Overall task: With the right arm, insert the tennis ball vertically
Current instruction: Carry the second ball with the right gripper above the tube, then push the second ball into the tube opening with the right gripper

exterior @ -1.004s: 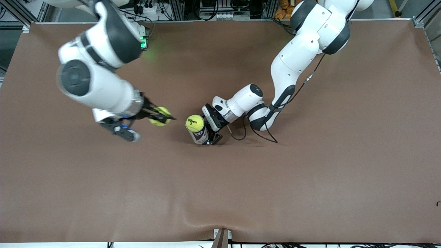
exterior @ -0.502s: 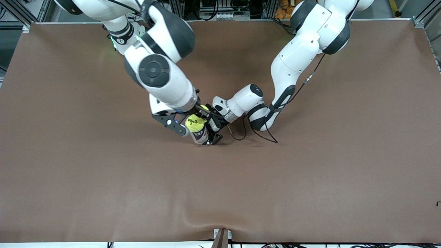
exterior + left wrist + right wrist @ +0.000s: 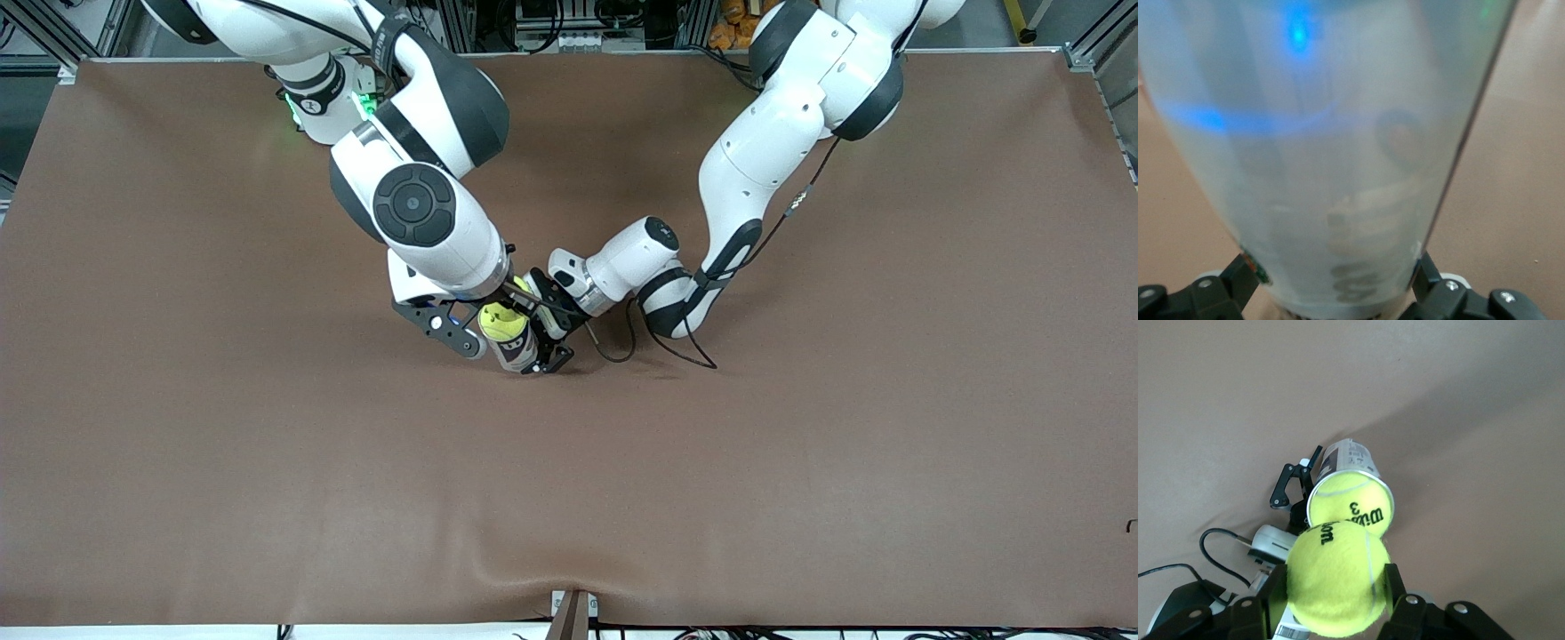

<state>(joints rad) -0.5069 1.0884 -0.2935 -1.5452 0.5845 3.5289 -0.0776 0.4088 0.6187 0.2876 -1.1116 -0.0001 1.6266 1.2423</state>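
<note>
Yellow tennis ball sits mid-frame in my front view, over the can, clamped by the right gripper. Left gripper is open around that can, as I read it.

Left wrist: can fills frame, blurred.

Right wrist: fingers pinch ball above the can's mouth, where another ball sits.

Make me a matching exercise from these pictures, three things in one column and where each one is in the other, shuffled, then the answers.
Column one:
1. held tennis ball
2. Wilson 3 tennis ball
3. ball can

Column two:
A. standing on the table, between the left gripper's open fingers
B. sitting in the can's open top
C. in the right gripper, over the can

Pairs: 1-C, 2-B, 3-A
</note>
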